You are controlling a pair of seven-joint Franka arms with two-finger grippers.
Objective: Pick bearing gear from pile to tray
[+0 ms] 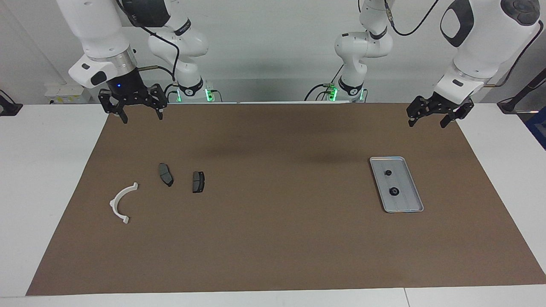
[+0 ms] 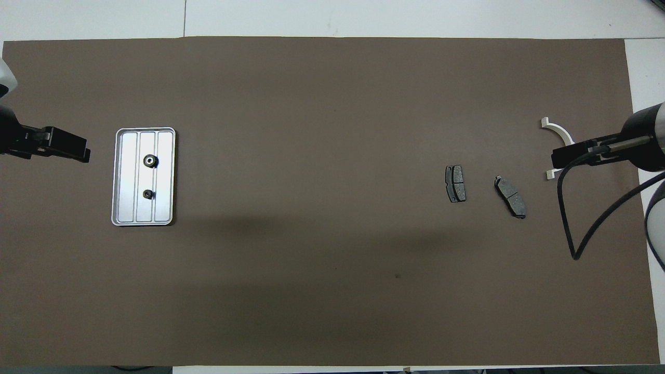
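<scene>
Bearing gears: two, a larger (image 1: 394, 191) and a smaller (image 1: 388, 172), lie in the tray (image 1: 412, 181) below the released, empty left gripper (image 1: 426, 118). Right gripper (image 1: 141, 116) released, raised over the pile's (image 1: 170, 182) end; no gears visible there, so the task appears complete.

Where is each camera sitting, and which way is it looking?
Facing view: sits high across the table, looking at the robots; both arms show in part, left gripper and right gripper raised and open.
Overhead view: sits high above the robots' end, looking steeply down; only the left gripper, right gripper and a cable show.
Both share the tray holding two small gears, two brake pads and a white bracket.
</scene>
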